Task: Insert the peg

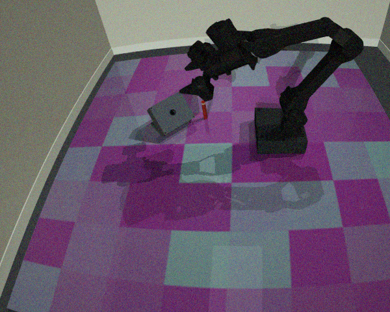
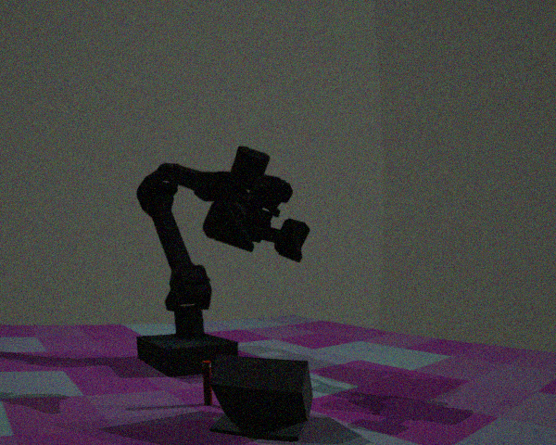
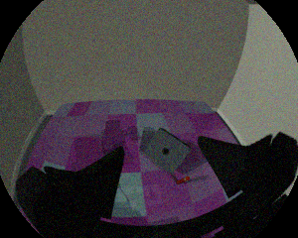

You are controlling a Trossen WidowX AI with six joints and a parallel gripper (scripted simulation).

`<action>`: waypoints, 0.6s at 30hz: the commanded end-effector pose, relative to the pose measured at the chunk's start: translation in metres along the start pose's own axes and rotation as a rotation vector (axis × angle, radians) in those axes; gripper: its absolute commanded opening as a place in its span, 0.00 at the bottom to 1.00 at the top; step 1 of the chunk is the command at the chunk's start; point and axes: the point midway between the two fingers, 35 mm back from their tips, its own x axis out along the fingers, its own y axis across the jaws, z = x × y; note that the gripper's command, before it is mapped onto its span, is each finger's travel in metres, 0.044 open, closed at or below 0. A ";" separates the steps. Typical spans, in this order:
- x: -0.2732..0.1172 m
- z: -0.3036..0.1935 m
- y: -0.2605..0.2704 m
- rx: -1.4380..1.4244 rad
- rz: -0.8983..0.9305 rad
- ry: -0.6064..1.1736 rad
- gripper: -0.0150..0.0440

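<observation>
Though hidden from the exterior view, the hole [image 1: 172,112] [image 3: 166,151] plain from above.

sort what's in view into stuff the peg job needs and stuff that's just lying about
For the job:
- red peg, upright
- grey sloped panel
- dark hole in its face
- the arm's hand, open and holding nothing

Just lying about:
- no loose object that I can make out
</observation>
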 end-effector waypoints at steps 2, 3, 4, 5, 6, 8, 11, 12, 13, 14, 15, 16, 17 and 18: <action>0.011 -0.007 -0.006 -0.034 -0.002 0.085 1.00; 0.013 -0.009 -0.007 -0.039 -0.002 0.102 1.00; 0.015 -0.010 -0.008 -0.044 -0.003 0.118 1.00; 0.017 -0.012 -0.010 -0.049 -0.004 0.134 1.00; 0.019 -0.014 -0.011 -0.053 -0.004 0.150 1.00; 0.023 -0.017 -0.014 -0.062 -0.004 0.183 1.00; 0.028 -0.022 -0.018 -0.073 -0.003 0.231 1.00; 0.030 -0.024 -0.019 -0.077 -0.003 0.248 1.00; 0.031 -0.026 -0.021 -0.081 -0.002 0.264 1.00; 0.033 -0.028 -0.022 -0.084 -0.001 0.280 1.00; 0.035 -0.029 -0.024 -0.087 0.000 0.297 1.00; 0.036 -0.031 -0.025 -0.090 0.001 0.313 1.00; 0.038 -0.033 -0.026 -0.093 0.002 0.329 1.00; 0.039 -0.035 -0.028 -0.096 0.004 0.345 1.00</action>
